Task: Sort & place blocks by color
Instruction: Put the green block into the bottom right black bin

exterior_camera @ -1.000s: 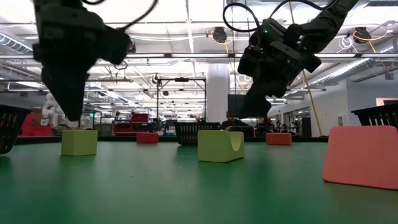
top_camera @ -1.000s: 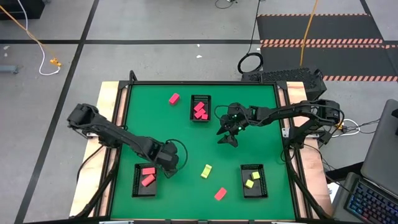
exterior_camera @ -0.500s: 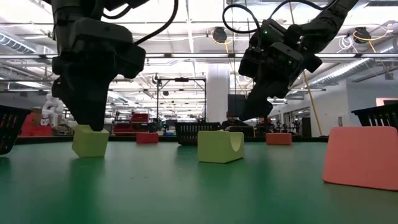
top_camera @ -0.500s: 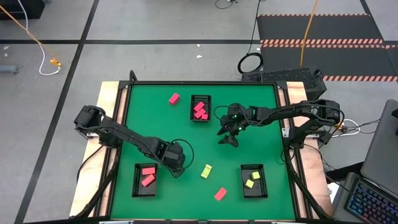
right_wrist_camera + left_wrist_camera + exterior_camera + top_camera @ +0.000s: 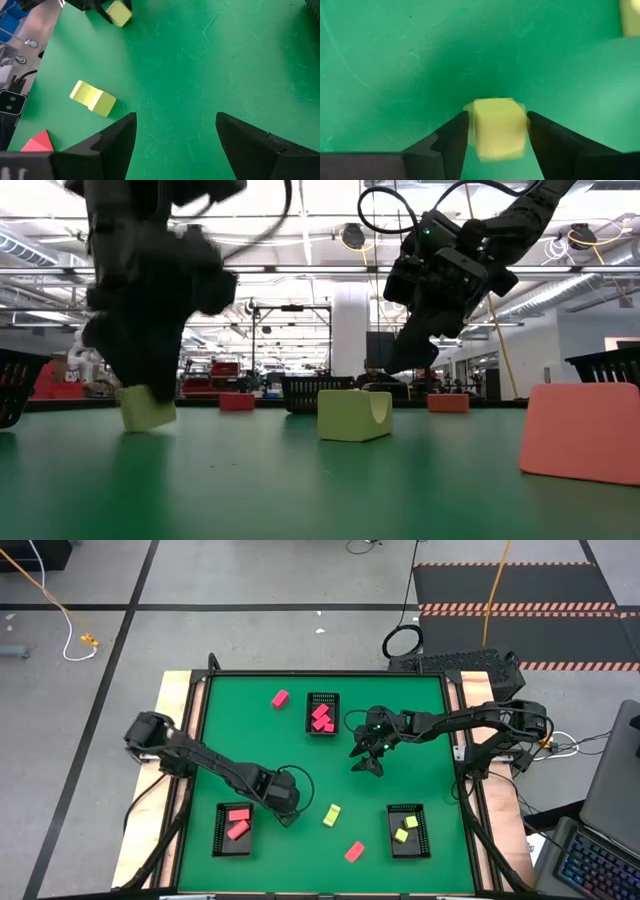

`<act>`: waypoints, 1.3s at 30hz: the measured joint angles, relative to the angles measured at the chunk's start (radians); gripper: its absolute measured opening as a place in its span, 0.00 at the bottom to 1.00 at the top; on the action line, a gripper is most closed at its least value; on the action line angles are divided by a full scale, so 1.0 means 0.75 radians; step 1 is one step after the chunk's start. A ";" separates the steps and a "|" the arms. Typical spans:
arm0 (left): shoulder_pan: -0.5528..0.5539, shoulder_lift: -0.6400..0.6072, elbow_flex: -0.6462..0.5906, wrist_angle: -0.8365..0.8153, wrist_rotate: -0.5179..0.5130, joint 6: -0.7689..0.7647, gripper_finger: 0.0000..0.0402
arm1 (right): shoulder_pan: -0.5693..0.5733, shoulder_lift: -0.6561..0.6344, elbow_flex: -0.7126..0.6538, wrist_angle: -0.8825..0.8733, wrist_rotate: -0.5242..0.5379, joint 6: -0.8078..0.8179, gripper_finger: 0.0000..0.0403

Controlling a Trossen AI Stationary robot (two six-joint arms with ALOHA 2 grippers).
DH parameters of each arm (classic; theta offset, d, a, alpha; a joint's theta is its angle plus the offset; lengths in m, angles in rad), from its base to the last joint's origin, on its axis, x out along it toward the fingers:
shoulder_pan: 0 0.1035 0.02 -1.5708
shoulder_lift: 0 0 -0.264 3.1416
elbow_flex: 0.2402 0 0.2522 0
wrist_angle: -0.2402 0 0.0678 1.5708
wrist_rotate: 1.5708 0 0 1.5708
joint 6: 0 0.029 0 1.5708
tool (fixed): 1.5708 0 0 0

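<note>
My left gripper (image 5: 287,813) stands near the table's front middle, shut on a yellow-green block (image 5: 498,126). From above the gripper hides that block; the low view shows it tilted (image 5: 147,408). My right gripper (image 5: 365,762) hangs open above the bare green mat at mid table, touching nothing. A second yellow-green block (image 5: 332,815) and a coral-red block (image 5: 354,851) lie flat on the mat toward the near edge. A magenta block (image 5: 280,698) lies near the far edge. My left gripper pinches the yellow-green block between its two fingers (image 5: 454,139), one on each opposite side face (image 5: 478,125). It comes from above, pointing down. The block sits tilted under the fingers; I cannot tell whether its lowest corner (image 5: 135,426) still touches the mat.
Three black mesh trays stand on the mat: one with magenta blocks at the far middle (image 5: 322,713), one with coral-red blocks at the near left (image 5: 236,828), one with yellow-green blocks at the near right (image 5: 407,830). Bare mat lies between them.
My left gripper has moved toward the table's right and come down over the yellow-green block. That block lay flat a second ago; it has since shifted a little with the gripper and now sits tipped between the fingers. My right arm has kept still.
</note>
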 joint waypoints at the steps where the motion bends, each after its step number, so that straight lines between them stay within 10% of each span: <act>1: 0.000 0.018 -0.003 0.004 0.003 -0.009 0.50 | 0.000 0.000 0.000 0.000 0.000 0.000 0.66; 39: 0.128 -0.037 0.020 0.052 0.139 0.231 0.33 | -0.001 0.000 0.001 -0.006 0.001 -0.041 0.66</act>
